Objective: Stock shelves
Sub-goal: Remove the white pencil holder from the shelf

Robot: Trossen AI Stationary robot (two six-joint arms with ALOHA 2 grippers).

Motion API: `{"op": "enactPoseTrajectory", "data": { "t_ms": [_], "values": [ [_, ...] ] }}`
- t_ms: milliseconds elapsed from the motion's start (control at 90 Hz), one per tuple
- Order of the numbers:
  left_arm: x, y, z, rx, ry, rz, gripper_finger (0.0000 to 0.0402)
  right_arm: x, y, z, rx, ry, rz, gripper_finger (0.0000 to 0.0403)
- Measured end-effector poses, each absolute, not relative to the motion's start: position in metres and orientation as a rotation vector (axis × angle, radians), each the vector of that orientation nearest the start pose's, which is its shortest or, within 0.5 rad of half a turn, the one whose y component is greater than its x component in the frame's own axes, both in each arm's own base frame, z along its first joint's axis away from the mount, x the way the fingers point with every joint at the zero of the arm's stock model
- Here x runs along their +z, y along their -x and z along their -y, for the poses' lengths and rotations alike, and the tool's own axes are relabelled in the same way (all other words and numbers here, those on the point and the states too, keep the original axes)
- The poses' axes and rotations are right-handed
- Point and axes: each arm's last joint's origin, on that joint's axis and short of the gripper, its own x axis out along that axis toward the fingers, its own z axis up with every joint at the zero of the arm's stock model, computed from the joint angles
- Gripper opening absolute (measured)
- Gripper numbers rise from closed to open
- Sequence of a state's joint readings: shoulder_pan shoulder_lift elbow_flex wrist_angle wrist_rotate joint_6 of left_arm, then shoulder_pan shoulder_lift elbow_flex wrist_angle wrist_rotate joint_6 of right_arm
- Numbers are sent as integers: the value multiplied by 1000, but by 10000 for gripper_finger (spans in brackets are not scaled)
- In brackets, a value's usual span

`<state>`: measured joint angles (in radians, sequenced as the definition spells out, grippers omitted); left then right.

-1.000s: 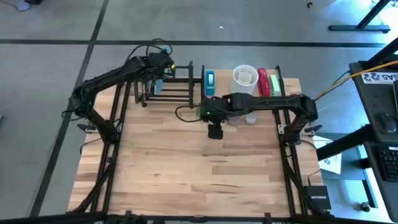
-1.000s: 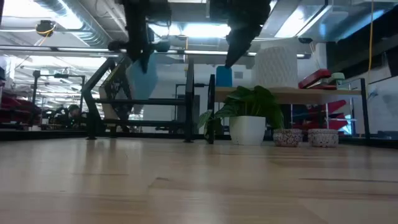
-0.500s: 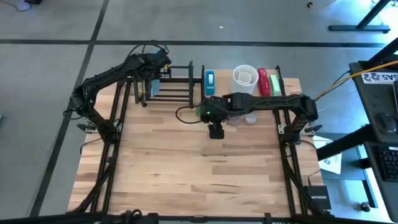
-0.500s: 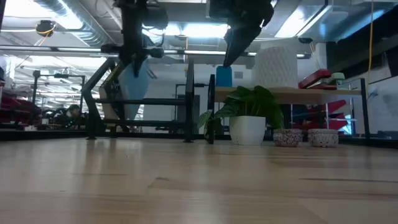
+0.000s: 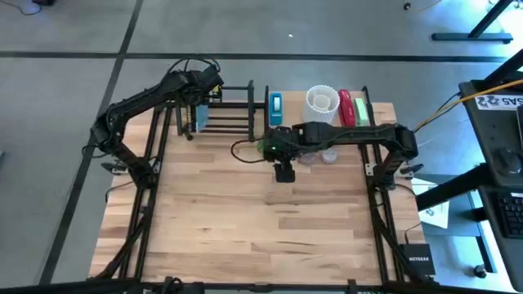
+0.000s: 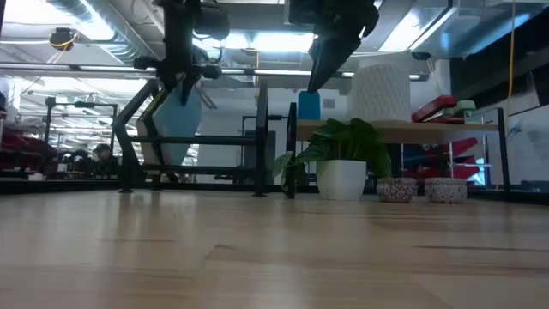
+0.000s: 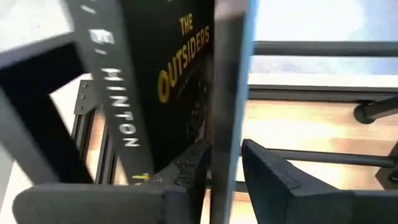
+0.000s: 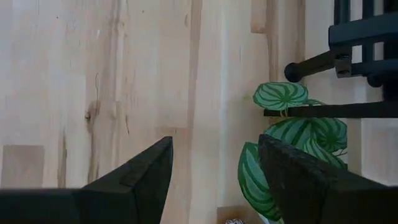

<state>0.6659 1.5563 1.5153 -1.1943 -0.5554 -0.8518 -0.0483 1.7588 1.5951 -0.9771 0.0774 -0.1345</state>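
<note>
right claw [image 5: 283, 172]: hangs above the bare middle of the worktop [image 5: 245, 220], fingers apart and gripping nothing; judged to be waiting clear of the other arm.
potted plant [image 6: 339, 163]: just beyond the right claw, under the light-wood shelf board [image 6: 399, 127]; its striped leaves show past the spread fingers in the right wrist view.
shelf board stock: a blue box [image 5: 275, 107], a white ribbed pot [image 5: 322, 102] and a red item [image 5: 346, 108] stand along it, beyond the right claw.
left claw [image 7: 224, 165]: clamped on the upper edge of a book [image 7: 180, 81], fingers pressing both covers so that it hangs upright, spine facing the wrist camera.
black rack [image 5: 226, 110]: directly below and around the left claw at the far left of the worktop; the book is held on edge, probably so it can slip down between the thin bars.
hidden: whether the book's lower edge already touches a rack bar cannot be told; in the low view it is only a pale blue shape among the uprights.
cut off: both arms leave the top of the low view; the two small patterned pots [image 6: 420, 189] beside the plant are too small to read.
</note>
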Motion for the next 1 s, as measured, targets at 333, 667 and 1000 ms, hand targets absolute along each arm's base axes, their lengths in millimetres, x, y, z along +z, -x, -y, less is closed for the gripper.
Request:
{"op": "enactPoseTrajectory", "data": {
  "t_ms": [333, 667, 1000],
  "values": [
    [348, -212, -184, 1547, 600, -741, 107, 295, -362, 19, -24, 130, -1126, 220],
    [367, -199, -171, 1571, 509, -679, 107, 296, -365, 19, -6, 118, -1097, 220],
    [380, -189, -160, 1605, 438, -618, 107, 297, -366, 19, -7, 118, -1080, 220]
  ]
}}
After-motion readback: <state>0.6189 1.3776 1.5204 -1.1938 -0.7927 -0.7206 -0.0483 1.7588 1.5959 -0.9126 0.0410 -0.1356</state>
